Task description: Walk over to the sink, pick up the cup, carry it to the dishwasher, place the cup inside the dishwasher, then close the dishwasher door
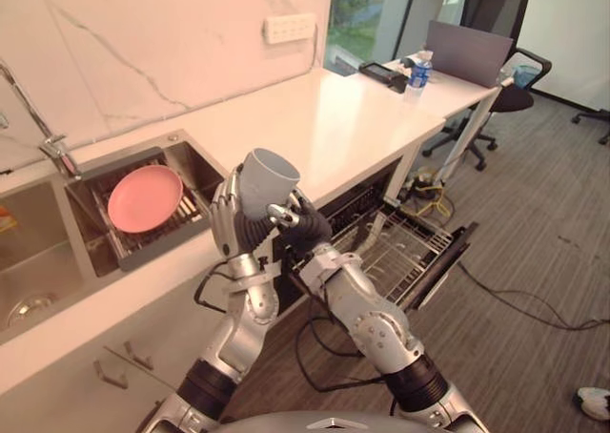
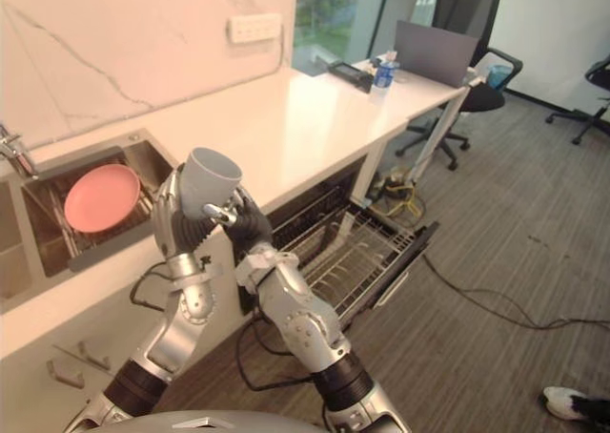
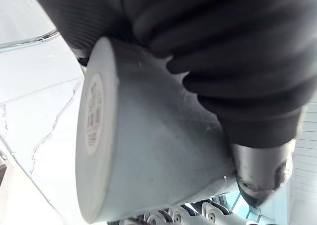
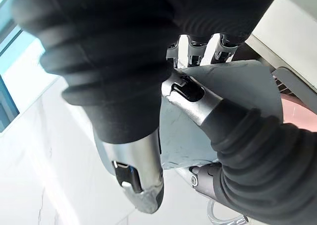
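The grey cup (image 1: 268,179) is held up in the air, mouth upward, in front of the counter edge (image 1: 315,190). My left hand (image 1: 227,214) wraps it from the sink side, fingers and thumb curled round its wall. My right hand (image 1: 303,225) is open at the cup's lower part on the other side. In the left wrist view the cup (image 3: 148,150) shows its base with a sticker. In the right wrist view the cup (image 4: 233,91) sits between my thumb (image 4: 133,170) and fingers (image 4: 198,49). Below and to the right, the dishwasher (image 1: 405,247) stands open with its wire rack pulled out.
The sink (image 1: 38,252) lies at left, with a pink plate (image 1: 145,197) in a drying rack and a faucet (image 1: 52,147) behind. A laptop (image 1: 467,51), a water bottle (image 1: 416,75) and an office chair (image 1: 500,32) stand at the counter's far end. Cables (image 1: 429,199) trail on the floor.
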